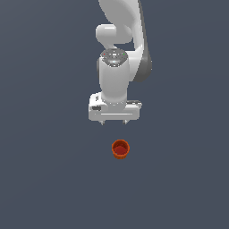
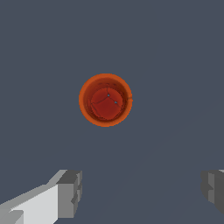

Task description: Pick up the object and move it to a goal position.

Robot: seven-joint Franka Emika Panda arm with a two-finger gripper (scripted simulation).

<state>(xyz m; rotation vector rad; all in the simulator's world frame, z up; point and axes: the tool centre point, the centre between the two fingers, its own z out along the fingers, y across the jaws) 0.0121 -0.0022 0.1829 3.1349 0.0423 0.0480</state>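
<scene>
The object is a small orange-red round cup (image 1: 120, 149) with a darker red inside. It stands upright with its mouth up on the grey floor, in front of and below the arm in the exterior view. The wrist view looks straight down into the cup (image 2: 105, 100). My white gripper (image 1: 114, 121) hangs above the floor, apart from the cup and not touching it. Its two grey fingertips (image 2: 70, 193) stand wide apart in the wrist view, with nothing between them. The gripper (image 2: 142, 190) is open and empty.
The flat dark grey floor (image 1: 49, 179) runs all around the cup. The white arm (image 1: 118, 36) rises behind the gripper at the top of the exterior view. No other objects show.
</scene>
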